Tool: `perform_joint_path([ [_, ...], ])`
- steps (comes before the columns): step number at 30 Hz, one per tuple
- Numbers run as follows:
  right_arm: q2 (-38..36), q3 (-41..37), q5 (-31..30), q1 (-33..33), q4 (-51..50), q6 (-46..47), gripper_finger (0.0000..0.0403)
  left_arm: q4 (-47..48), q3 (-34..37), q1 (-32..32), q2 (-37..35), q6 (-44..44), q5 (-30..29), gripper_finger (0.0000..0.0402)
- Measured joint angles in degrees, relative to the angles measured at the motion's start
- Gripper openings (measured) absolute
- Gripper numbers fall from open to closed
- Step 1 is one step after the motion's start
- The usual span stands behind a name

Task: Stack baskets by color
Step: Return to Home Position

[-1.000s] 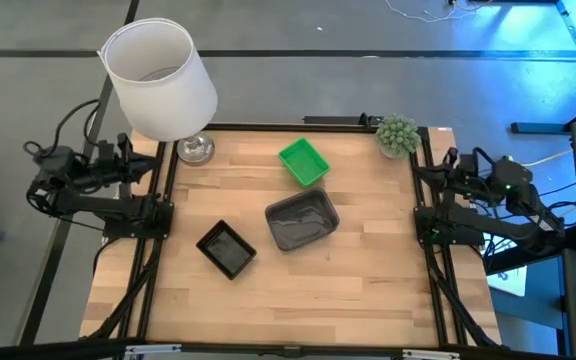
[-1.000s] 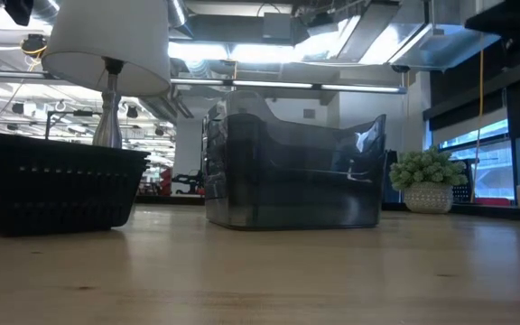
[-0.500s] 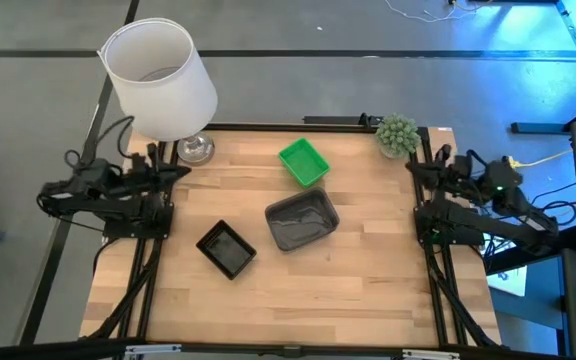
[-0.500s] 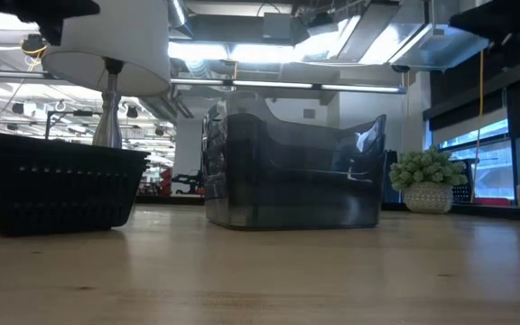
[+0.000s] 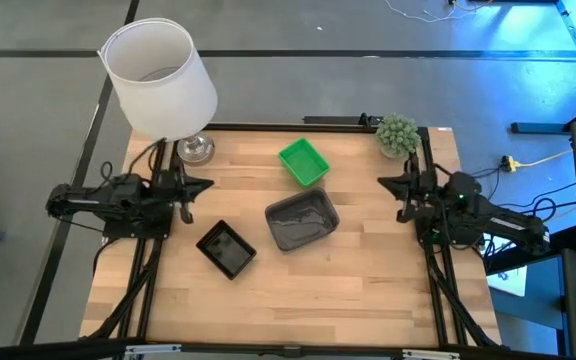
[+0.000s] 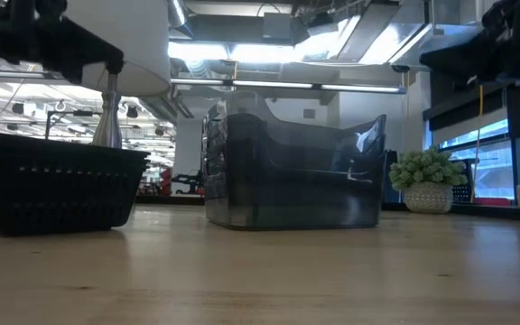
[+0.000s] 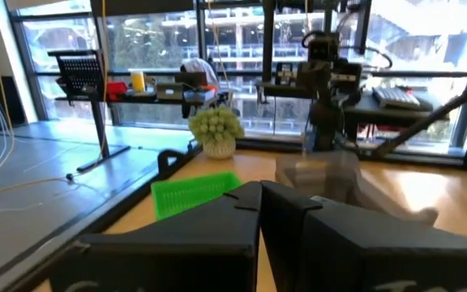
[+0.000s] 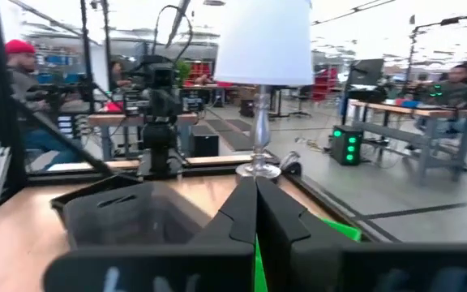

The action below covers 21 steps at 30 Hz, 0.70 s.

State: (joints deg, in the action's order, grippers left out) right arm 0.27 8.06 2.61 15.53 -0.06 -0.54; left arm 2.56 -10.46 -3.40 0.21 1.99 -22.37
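Three baskets rest on their bottoms on the wooden table: a bright green basket (image 5: pixel 303 161) toward the far edge, a smoky grey basket (image 5: pixel 301 220) in the middle, and a small black basket (image 5: pixel 227 248) to its near left. My left gripper (image 5: pixel 206 184) hangs shut over the table's left edge, pointing level toward the right, apart from all baskets. Over the right edge my right gripper (image 5: pixel 382 183) is shut too, pointing level toward the left. The left wrist view shows the green basket (image 7: pixel 193 193) and grey basket (image 7: pixel 323 174) past my shut left gripper (image 7: pixel 259 195).
A white lamp (image 5: pixel 160 80) stands at the far left corner, its metal base (image 5: pixel 196 148) just beyond my left gripper. A round green plant ball (image 5: pixel 397 133) sits at the far right corner. Bare wood stretches along the table's near half.
Both arms have swung down and inward from outside the table's side rails. My left gripper has moved toward the right and down, my right gripper toward the left and down, each tipping to level. Both stayed shut. The baskets have not moved.
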Motion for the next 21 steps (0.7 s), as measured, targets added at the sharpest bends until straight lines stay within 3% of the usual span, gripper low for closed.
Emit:
perform_joint_path([
  [7,0.0,-7.49,3.22,-0.01,6.44,-0.09,0.0,-2.56,6.52,0.0,0.0,0.06,0.12,0.0],
  [21,0.39,-7.61,6.47,-0.02,2.53,-2.75,0.0006,-6.29,9.99,0.0,0.13,6.45,2.33,0.0],
])
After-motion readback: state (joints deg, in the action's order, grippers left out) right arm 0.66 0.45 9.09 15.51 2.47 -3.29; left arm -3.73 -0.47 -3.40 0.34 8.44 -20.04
